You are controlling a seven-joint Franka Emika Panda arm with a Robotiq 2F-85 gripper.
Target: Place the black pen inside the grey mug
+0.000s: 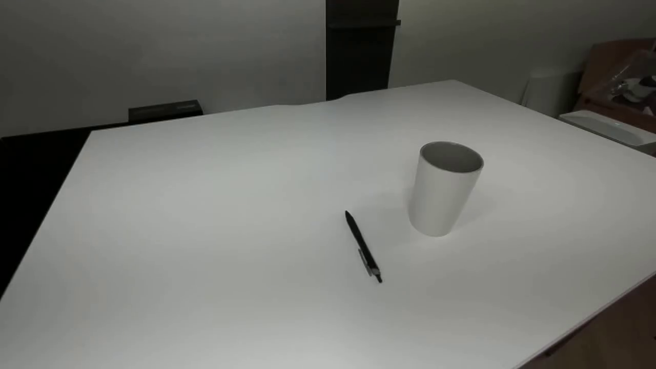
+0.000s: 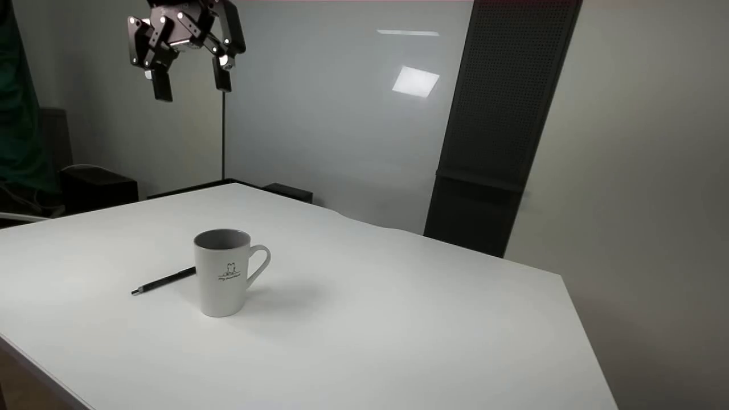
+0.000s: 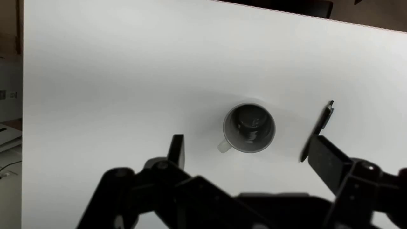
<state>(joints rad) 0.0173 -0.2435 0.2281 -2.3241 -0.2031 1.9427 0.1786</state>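
Observation:
The grey mug (image 1: 442, 202) stands upright on the white table in both exterior views (image 2: 213, 290). It is near-white outside with a darker grey interior. Its handle and a small printed drawing show in an exterior view. The wrist view looks down into the mug (image 3: 251, 145), and no pen shows in it. The black pen (image 1: 362, 245) lies flat beside the mug, apart from it; the mug hides one end in an exterior view (image 2: 165, 281). In the wrist view one finger partly overlaps the pen (image 3: 321, 122). My gripper (image 2: 192, 94) is open and empty, high above the table (image 3: 248, 140).
The white table (image 1: 205, 205) has its edges in view. A dark panel (image 2: 484, 142) stands behind it by the wall. A low black box (image 1: 165, 110) is at the back edge. A green curtain (image 2: 23, 125) hangs at the side. A white tray (image 1: 607, 126) lies beyond the table.

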